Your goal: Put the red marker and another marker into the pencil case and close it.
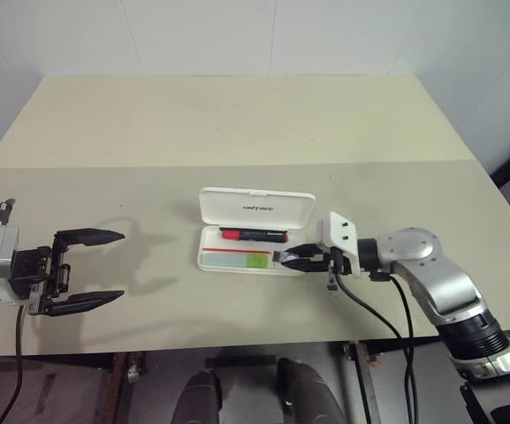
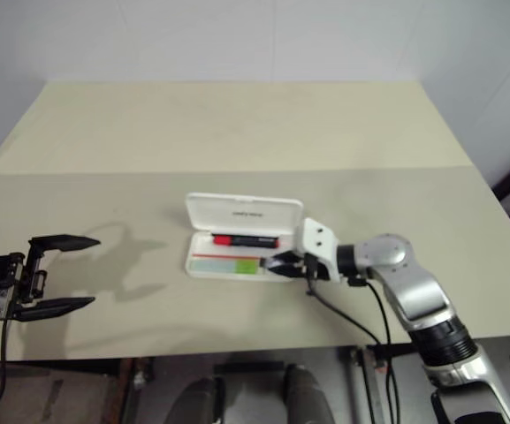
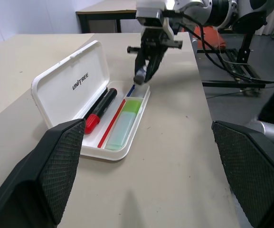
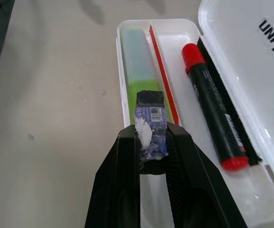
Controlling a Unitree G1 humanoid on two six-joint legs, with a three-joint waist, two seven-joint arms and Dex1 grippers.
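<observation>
The pencil case (image 1: 255,231) lies open on the tabletop (image 1: 237,132), near the middle of the front edge. Its lid stands up at the back. The red marker (image 1: 255,235) lies in the back part of the case, just in front of the lid. Another marker (image 1: 246,260) lies in the front part. The right gripper (image 1: 283,258) is at the right end of the case, over the front part. The left gripper (image 1: 104,267) is well apart to the left, near the front left corner of the tabletop.

Head eyes look down; right wrist camera near the pencil case (image 1: 253,231).
</observation>
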